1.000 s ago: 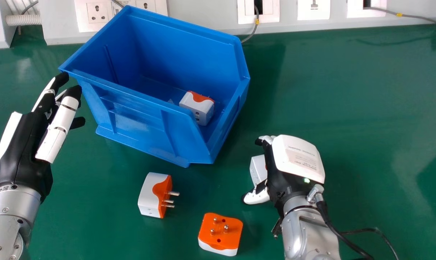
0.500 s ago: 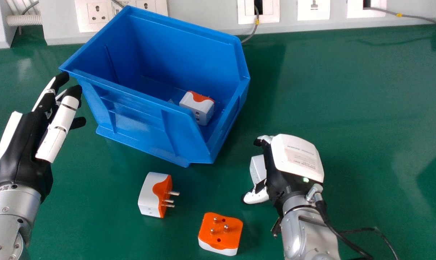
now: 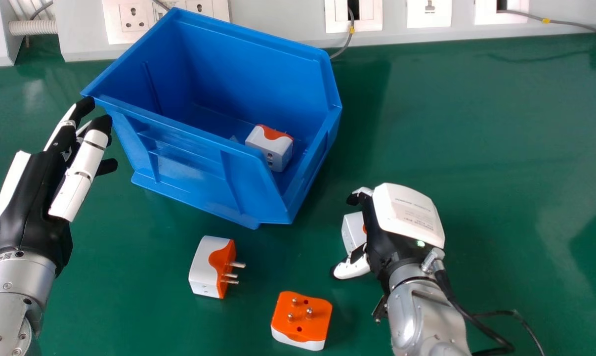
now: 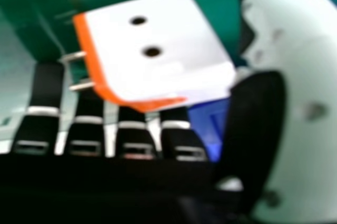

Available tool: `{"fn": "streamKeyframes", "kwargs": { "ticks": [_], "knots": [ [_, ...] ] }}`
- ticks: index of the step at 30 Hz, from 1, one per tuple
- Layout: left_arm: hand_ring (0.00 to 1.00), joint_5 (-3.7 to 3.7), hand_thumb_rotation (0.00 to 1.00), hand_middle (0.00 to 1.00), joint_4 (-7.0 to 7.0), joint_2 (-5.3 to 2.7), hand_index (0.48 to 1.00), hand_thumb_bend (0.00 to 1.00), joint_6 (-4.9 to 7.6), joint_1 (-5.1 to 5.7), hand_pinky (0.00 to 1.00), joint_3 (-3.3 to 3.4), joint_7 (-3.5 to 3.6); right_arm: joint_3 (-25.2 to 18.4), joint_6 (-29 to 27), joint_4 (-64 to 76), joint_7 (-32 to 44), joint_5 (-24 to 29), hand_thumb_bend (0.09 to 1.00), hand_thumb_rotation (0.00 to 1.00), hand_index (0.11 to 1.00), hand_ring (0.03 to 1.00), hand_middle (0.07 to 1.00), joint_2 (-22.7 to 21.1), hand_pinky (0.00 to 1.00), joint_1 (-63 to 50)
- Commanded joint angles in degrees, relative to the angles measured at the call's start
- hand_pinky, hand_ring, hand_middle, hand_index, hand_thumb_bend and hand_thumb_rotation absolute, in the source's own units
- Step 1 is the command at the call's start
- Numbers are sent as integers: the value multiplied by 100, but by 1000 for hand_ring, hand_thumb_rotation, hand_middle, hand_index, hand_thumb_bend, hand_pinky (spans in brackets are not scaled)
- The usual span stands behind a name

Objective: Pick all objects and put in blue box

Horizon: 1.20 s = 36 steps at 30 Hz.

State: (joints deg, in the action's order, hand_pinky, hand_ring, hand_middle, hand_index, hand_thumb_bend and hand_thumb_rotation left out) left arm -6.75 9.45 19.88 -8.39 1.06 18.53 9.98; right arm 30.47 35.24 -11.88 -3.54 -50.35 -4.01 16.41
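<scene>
**Right hand around one adapter, another in the blue box**

The fingers [image 4: 137, 134] of my right hand [image 3: 407, 212] are relaxed and a little bent, spread around a white adapter with an orange face [image 3: 352, 231] without closing on it. The adapter sits between them and my thumb [image 4: 258, 119], its metal pins [image 4: 81, 83] pointing away from the thumb. I can't tell whether my thumb is touching it.

All this is on the green bench [image 3: 476, 123], right of the blue box [image 3: 179, 168] and nearer to me. Inside the box, towards its right end, lies a white-and-orange adapter [image 3: 271, 148].

Two others are on the bench in front of the box: a side-lying adapter [image 3: 211, 267] with its prongs towards my right, and, nearer to me and further right, a prongs-up adapter [image 3: 300, 319].

My left hand [image 3: 36, 198] is idle, fingers extended, their tips right by the box's left corner.
</scene>
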Motion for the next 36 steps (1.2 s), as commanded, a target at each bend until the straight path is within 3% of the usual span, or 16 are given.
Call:
{"fn": "streamKeyframes", "kwargs": {
  "ticks": [1, 2, 13, 25, 36],
  "knots": [
    [902, -20, 826, 908, 146, 87, 943, 408, -3, -3, 817, 62, 12, -21, -53, -84, 133, 131, 486, 0, 669, 640, 711, -63, 493, -112],
    [901, -27, 825, 908, 154, 87, 943, 408, -3, 3, 815, 68, 16, -28, -82, -74, 142, 138, 488, 0, 643, 582, 662, -80, 465, -112],
    [902, -42, 825, 908, 242, 76, 942, 409, -77, 35, 814, 97, 30, -62, -266, -137, 75, 117, 493, 0, 538, 487, 574, -181, 381, -54],
    [901, -35, 822, 907, 425, 76, 941, 405, -149, 113, 812, 98, 31, -60, -275, -22, 140, 42, 496, 0, 503, 462, 543, -277, 353, -58],
    [899, -34, 813, 906, 418, 81, 941, 396, -115, 129, 810, 97, 61, -171, -296, 194, 172, 114, 496, 0, 495, 454, 534, -309, 342, -86]
  ]
}}
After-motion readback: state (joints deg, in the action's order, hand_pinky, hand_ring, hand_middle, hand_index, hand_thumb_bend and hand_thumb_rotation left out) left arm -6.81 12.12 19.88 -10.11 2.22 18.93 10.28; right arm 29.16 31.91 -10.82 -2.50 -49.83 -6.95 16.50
